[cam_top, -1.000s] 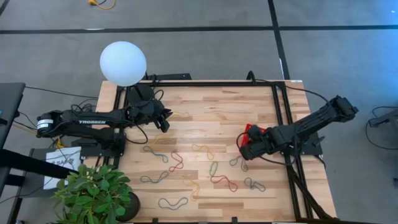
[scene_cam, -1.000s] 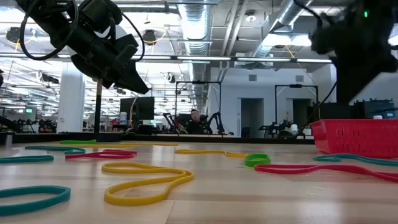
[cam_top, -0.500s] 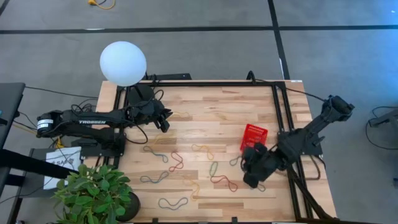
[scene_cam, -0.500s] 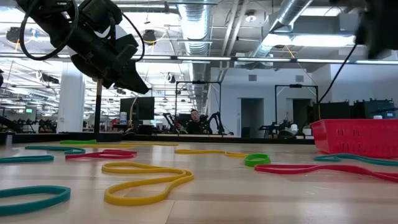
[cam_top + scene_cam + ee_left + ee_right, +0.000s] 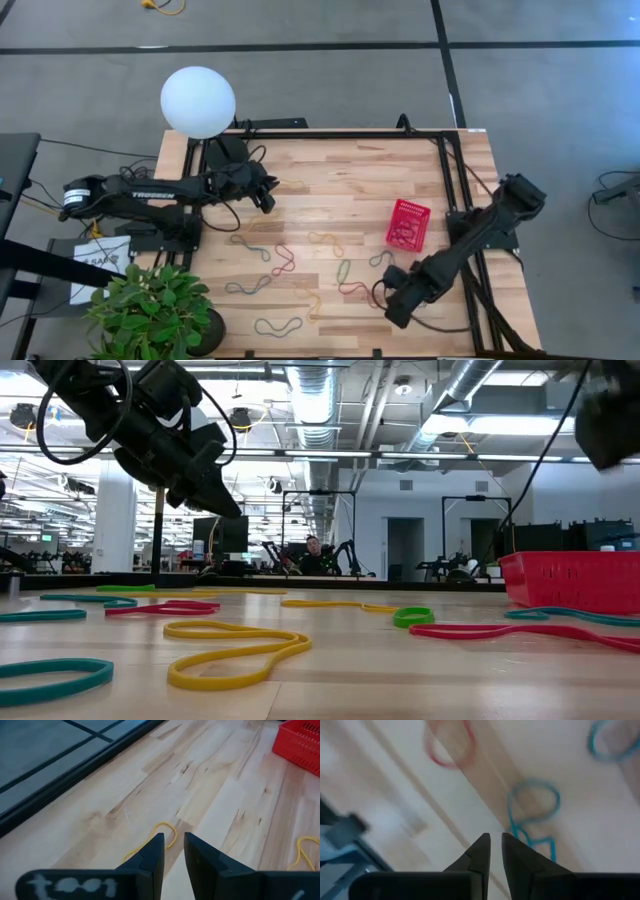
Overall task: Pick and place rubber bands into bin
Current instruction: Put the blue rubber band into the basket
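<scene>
I am between bands, reaching out for another one. My right gripper point(image 5: 397, 300) hangs low over the table's point(image 5: 340, 170) near part, its fingers nearly closed and holding nothing, with a bluish rubber band point(image 5: 534, 806) lying just ahead of the tips. The red bin point(image 5: 408, 224) stands apart, farther back on the table. Next I judge I must open, drop onto that loop and pinch it. My left gripper point(image 5: 264, 195) waits raised on the far left side, fingers almost together and empty.
</scene>
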